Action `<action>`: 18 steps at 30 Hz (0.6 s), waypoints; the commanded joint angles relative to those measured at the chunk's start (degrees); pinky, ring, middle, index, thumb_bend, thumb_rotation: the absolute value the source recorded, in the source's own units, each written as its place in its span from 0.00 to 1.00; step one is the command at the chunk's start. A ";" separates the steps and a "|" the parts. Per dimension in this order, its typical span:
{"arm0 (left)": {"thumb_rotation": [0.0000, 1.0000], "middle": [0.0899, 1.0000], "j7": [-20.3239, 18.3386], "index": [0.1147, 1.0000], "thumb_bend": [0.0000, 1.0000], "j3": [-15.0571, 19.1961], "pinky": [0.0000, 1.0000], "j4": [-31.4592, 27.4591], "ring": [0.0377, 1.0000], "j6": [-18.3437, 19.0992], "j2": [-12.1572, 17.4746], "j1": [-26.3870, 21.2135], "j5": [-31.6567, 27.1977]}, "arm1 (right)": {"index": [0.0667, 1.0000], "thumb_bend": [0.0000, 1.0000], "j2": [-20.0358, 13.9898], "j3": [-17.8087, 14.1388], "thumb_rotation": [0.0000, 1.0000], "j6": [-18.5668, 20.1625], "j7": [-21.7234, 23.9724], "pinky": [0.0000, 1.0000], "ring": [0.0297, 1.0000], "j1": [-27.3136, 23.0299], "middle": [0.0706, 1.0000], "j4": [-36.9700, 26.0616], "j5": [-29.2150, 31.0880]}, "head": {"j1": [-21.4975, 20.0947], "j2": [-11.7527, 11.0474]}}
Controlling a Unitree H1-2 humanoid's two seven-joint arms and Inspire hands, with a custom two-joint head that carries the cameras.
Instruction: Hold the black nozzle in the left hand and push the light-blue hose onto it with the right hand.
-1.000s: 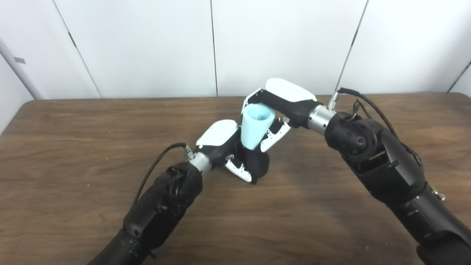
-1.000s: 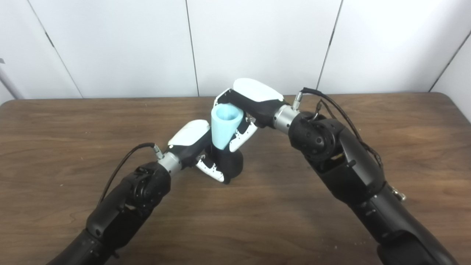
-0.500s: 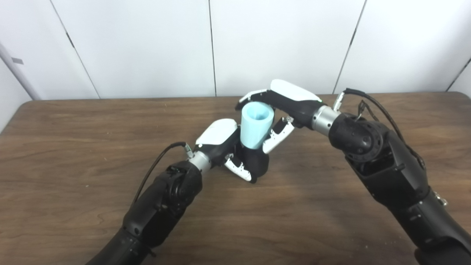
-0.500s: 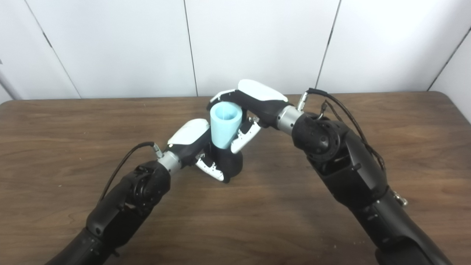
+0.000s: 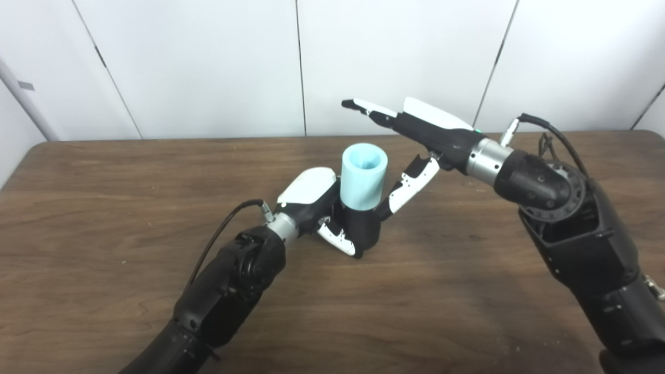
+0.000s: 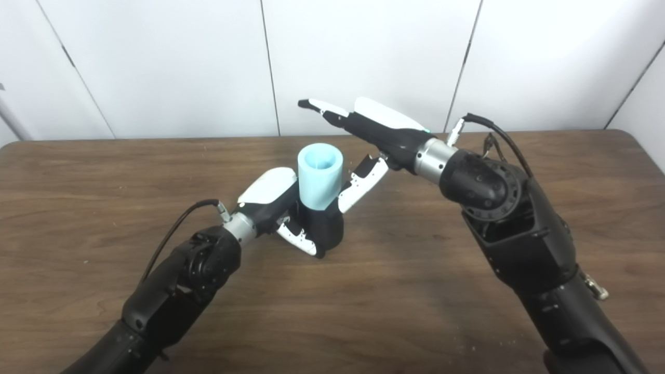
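1. Hose (image 5: 363,176) is seen standing upright on the nozzle (image 5: 363,231), its lower end sunk into the black body; by that look, the push is judged done or very nearly so.
2. The nozzle is clasped by the left hand (image 5: 322,208), whose fingers are wrapped round it, with its base on or just above the desk (image 5: 104,171).
3. The right hand (image 5: 415,140) is spread wide and holds nothing: the fingers are stretched out above and beyond the hose, and the thumb (image 5: 408,184) lies just beside its right wall; whether it touches cannot be told.
4. The release step is judged to be in hand. If seating is to be checked, a short downward press on the hose rim would be called for, with the nozzle kept clamped.
5. The hose is a smooth, matte, pale-blue tube with a thick wall and an open round mouth. The nozzle is matte black and rounded. The desk is dark wood grain.
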 commanded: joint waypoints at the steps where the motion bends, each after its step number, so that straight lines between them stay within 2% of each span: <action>1: 0.00 0.35 -3.75 0.42 0.52 -1.45 0.35 3.69 0.38 1.76 1.59 2.30 1.34 | 1.00 1.00 -1.80 -1.14 0.34 -1.28 0.25 1.00 1.00 -1.54 1.00 -2.63 1.61 | 0.05 0.09; 8: 0.00 0.35 -4.09 0.42 0.52 -1.38 0.35 3.55 0.37 1.86 1.68 2.16 1.31 | 1.00 1.00 -4.46 0.19 0.55 -7.45 1.63 1.00 1.00 -0.24 1.00 -3.86 2.39 | 0.10 0.04; 9: 0.00 0.35 -4.14 0.42 0.52 -1.40 0.36 3.52 0.38 1.88 1.71 2.16 1.32 | 1.00 0.99 -4.73 0.42 0.61 -8.39 1.84 1.00 1.00 -0.08 1.00 -3.88 2.49 | 0.14 0.06; 12: 0.00 0.39 -4.26 0.42 0.53 -1.40 0.40 3.30 0.41 1.96 1.79 2.23 1.31 | 1.00 0.96 -5.26 0.74 0.70 -10.06 2.28 1.00 1.00 0.03 1.00 -3.65 2.58 | 0.18 0.10; 18: 0.00 0.37 -4.17 0.42 0.53 -1.42 0.40 3.51 0.42 1.79 1.88 2.33 1.28 | 1.00 0.92 -5.78 0.57 0.74 -10.72 2.55 1.00 1.00 0.25 1.00 -3.98 2.67 | 0.13 0.22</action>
